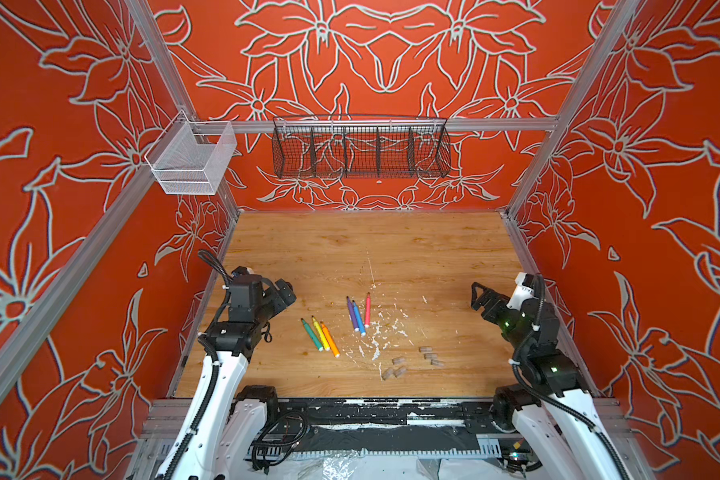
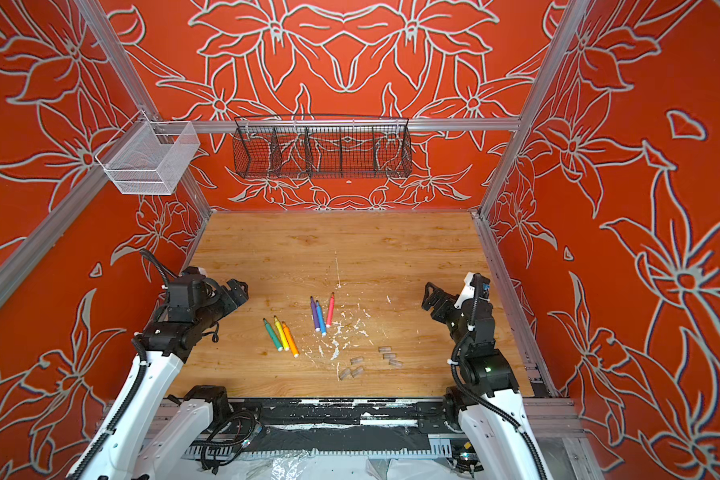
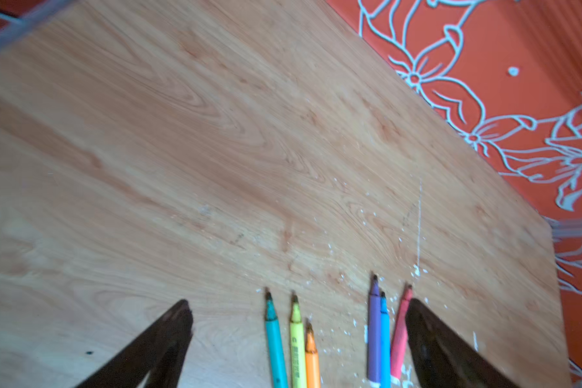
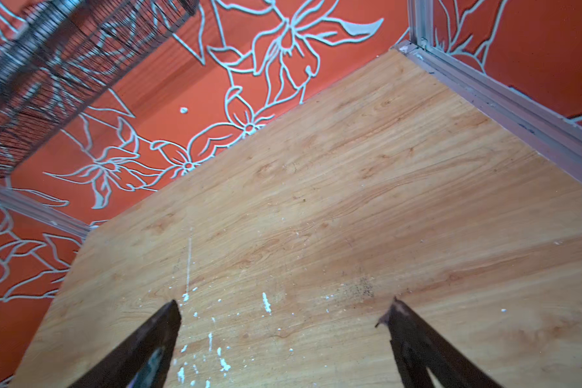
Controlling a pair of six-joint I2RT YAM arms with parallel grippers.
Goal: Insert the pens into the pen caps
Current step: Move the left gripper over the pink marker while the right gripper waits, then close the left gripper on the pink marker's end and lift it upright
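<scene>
On the table (image 1: 350,249), pens (image 1: 320,334) lie near pen caps (image 1: 398,360).

Dark lettering runs along the yellow pen (image 3: 297,349), too blurred to read.

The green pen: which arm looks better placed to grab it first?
Left, probably. The left gripper, open, hangs nearest the green pen, and the left wrist view frames the pens. The right gripper, also open, sits farther off, nearer the pen caps.
</scene>
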